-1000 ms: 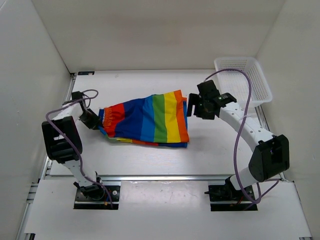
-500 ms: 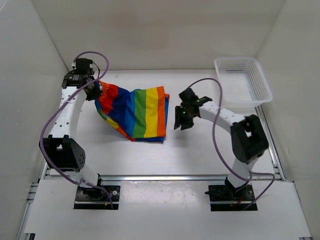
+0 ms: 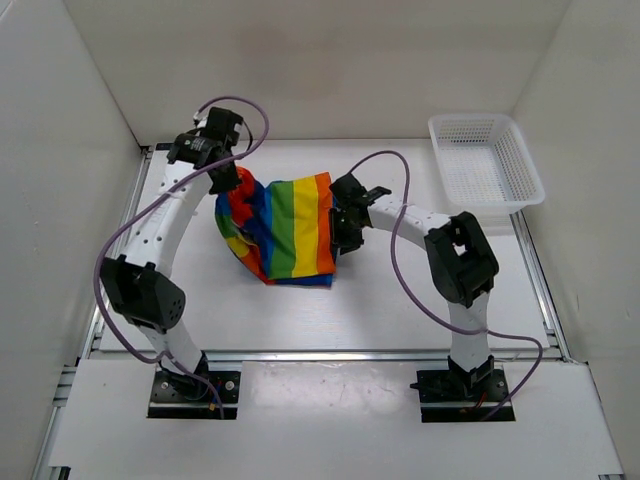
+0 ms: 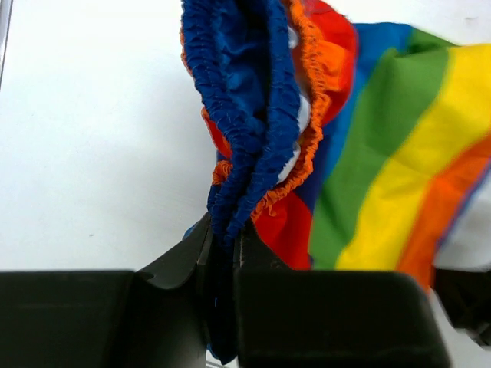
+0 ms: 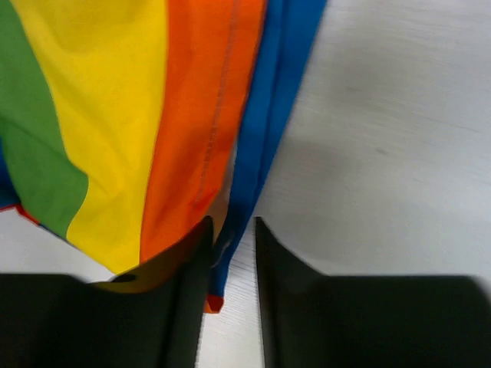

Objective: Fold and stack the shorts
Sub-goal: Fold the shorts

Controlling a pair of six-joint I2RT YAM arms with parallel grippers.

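Note:
The rainbow-striped shorts (image 3: 290, 225) lie bunched on the white table, raised at their far-left end. My left gripper (image 3: 228, 183) is shut on the gathered blue and orange waistband (image 4: 253, 115), which runs up out of the jaws (image 4: 224, 230). My right gripper (image 3: 338, 228) is at the shorts' right edge. In the right wrist view its jaws (image 5: 234, 230) stand a little apart, with the blue hem (image 5: 261, 138) lying between them against the left finger. A strip of table shows between the hem and the right finger.
A white plastic mesh basket (image 3: 485, 165) stands at the back right corner. White walls close in the table on the left, back and right. Purple cables loop above both arms.
My left gripper has carried the waistband to the right and bunched the shorts. My right gripper, apart from the shorts half a second ago, has moved left onto their right edge.

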